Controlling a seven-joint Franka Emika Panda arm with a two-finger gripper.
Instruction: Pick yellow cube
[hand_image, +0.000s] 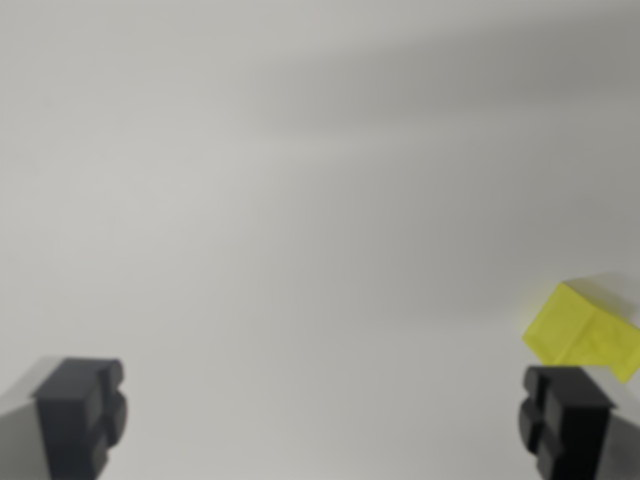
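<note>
Gripper (322, 415) fingers spread wide above a pale surface (300, 200); the blurred yellow cube (585, 330) lies just beyond the fingertip (565, 415) on the wrist view's right, seemingly untouched.

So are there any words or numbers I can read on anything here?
None. The cube is plain yellow with no marks that show.
The end effector has dark fingers with no label to read.
The table is bare and grey. The whole picture is a bit blurred, so tiny print could not be read anyway.
</note>
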